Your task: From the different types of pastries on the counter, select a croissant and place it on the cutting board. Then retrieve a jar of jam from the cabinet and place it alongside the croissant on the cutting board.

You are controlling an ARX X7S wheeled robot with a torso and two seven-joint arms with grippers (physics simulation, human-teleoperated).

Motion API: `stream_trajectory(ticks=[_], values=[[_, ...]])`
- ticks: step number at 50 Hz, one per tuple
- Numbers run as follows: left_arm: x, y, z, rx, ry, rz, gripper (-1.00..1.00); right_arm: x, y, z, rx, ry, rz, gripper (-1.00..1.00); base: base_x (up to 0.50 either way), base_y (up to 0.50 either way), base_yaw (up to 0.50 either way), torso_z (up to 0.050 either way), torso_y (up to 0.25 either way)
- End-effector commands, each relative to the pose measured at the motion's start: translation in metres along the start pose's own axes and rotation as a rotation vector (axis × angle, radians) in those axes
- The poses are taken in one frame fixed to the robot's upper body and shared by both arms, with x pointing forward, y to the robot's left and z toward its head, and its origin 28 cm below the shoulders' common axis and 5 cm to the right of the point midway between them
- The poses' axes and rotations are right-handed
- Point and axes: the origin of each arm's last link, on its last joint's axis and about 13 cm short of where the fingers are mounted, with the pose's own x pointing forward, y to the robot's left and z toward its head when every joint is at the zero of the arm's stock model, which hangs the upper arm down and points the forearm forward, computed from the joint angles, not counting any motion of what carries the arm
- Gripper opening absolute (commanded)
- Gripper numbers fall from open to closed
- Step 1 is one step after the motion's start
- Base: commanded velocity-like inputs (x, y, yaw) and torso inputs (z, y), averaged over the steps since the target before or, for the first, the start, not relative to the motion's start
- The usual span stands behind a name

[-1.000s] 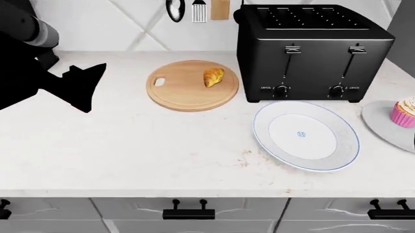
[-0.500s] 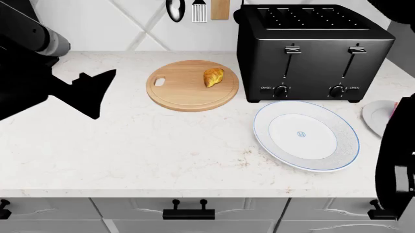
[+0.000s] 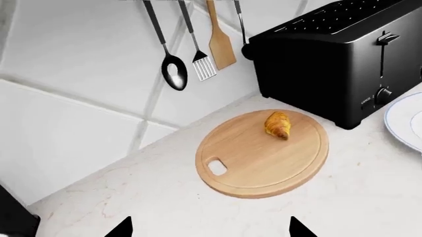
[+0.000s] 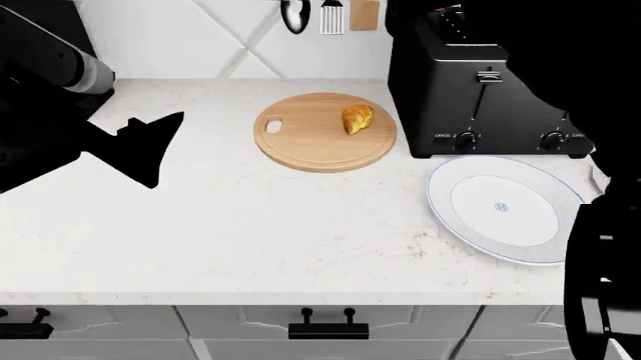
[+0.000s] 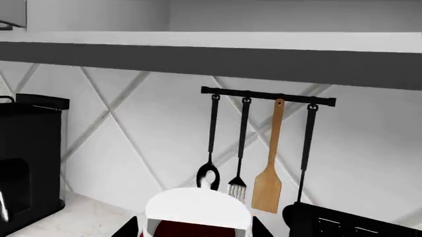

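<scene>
Right wrist view, right claw (image 5: 197, 232) gripping white-lidded jar of jam (image 5: 197, 215), left claw (image 3: 209, 229) spread wide, holding nothing

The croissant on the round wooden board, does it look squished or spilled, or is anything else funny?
Nothing stands out. The croissant lies whole on the cutting board, near the edge by the black toaster, with no crumbs showing. The board lies flat on the counter, and the blue-rimmed plate beside it is bare.
</scene>
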Motion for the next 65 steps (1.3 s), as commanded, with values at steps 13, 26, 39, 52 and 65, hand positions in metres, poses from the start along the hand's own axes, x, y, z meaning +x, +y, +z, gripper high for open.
stream_trajectory(ticks=[13,26,39,52,65], values=[[0.003,-0.003,-0.003,-0.001,0.008,-0.009,1.00,-0.003,-0.005,-0.009,0.019,0.017,-0.042,-1.00,0.19,0.42,0.00,0.000,0.000],[0.002,-0.003,-0.001,0.001,0.004,-0.012,1.00,-0.005,-0.007,-0.005,0.027,0.011,-0.055,-1.00,0.38,0.18,0.00,0.000,0.002],[0.002,-0.004,0.000,0.006,0.003,-0.016,1.00,-0.002,-0.010,-0.006,0.018,0.048,-0.093,-1.00,0.12,0.00,0.00,0.001,0.000],[0.006,-0.006,0.001,0.013,0.005,-0.026,1.00,0.017,-0.014,-0.019,-0.027,0.129,-0.114,-1.00,0.00,0.00,0.00,0.000,0.001],[0.009,-0.009,-0.001,0.014,0.004,-0.043,1.00,0.055,-0.016,-0.047,-0.034,0.123,-0.145,-1.00,0.00,0.00,0.00,0.000,0.001]])
